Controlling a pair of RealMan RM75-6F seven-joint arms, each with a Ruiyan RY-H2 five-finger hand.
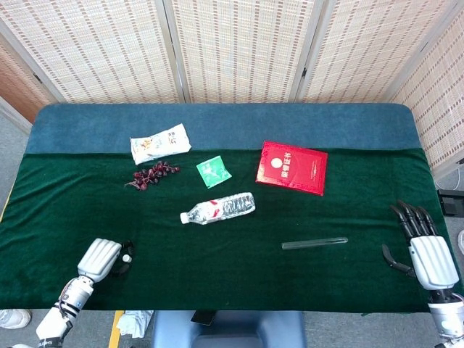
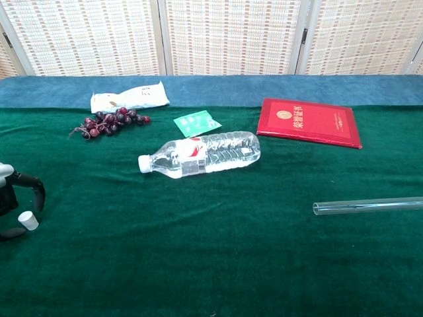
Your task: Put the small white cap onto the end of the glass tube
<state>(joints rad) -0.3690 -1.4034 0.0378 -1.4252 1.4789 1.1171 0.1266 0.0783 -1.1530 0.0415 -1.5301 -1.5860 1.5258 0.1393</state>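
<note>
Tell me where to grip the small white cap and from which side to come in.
Pinch the small white cap across its round side wall, coming from the left, where the left robot hand already brackets it. It stands upright on the cloth, apart from everything else.

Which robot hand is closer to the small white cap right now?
Left robot hand: its fingers bracket the small white cap. The right robot hand sits across the table.
</note>
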